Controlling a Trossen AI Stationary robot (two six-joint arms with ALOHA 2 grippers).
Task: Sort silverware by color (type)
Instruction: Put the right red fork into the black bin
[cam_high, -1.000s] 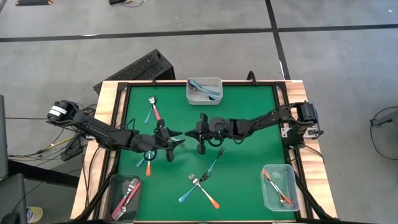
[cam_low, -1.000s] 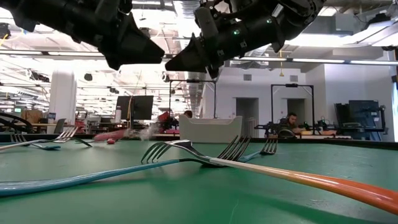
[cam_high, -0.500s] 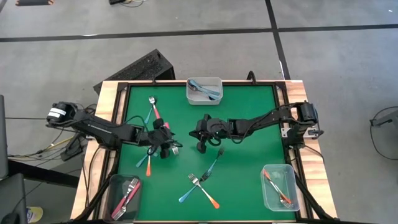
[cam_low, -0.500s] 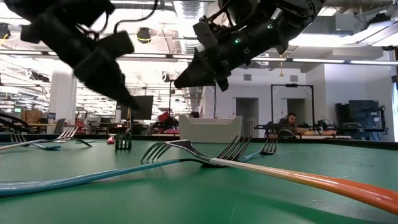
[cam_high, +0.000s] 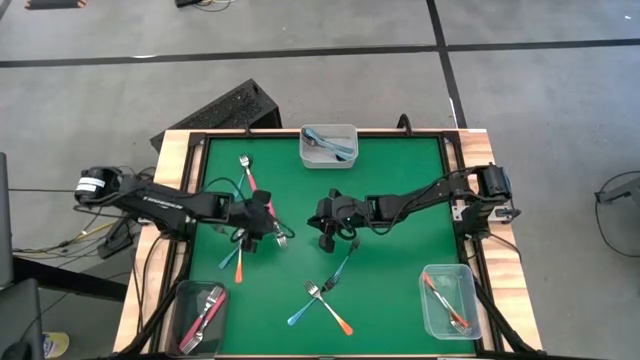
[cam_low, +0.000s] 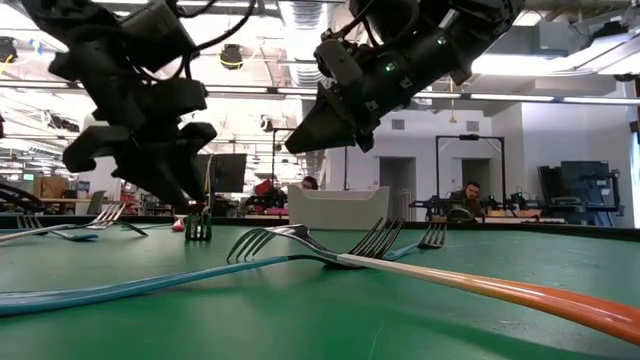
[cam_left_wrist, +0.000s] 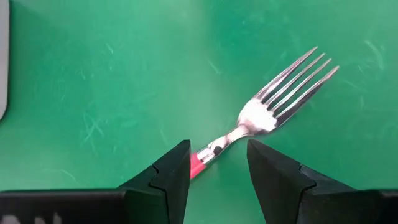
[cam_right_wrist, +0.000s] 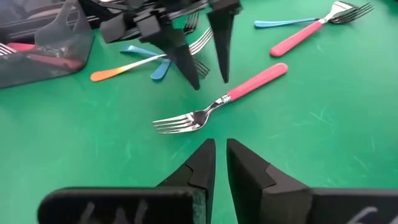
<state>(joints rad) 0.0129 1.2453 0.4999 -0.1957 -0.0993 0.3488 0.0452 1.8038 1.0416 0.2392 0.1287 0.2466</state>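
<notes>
A: Where is the pink-handled fork (cam_right_wrist: 227, 99)?

B: It is laid flat on the green bench (cam_high: 400, 170), straddled by the open left end effector (cam_left_wrist: 217, 163), handle crossing its gap. The right end effector (cam_right_wrist: 220, 152), seemingly barely parted, is nearby.

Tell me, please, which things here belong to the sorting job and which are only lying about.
Job:
- pink-handled metal fork, between the fingers of the open left gripper
- open right gripper, nearby
- loose blue-, orange- and pink-handled forks on the green mat
- three clear plastic containers, partly filled

Lying about:
- black keyboard-like slab on the floor behind the table
</notes>
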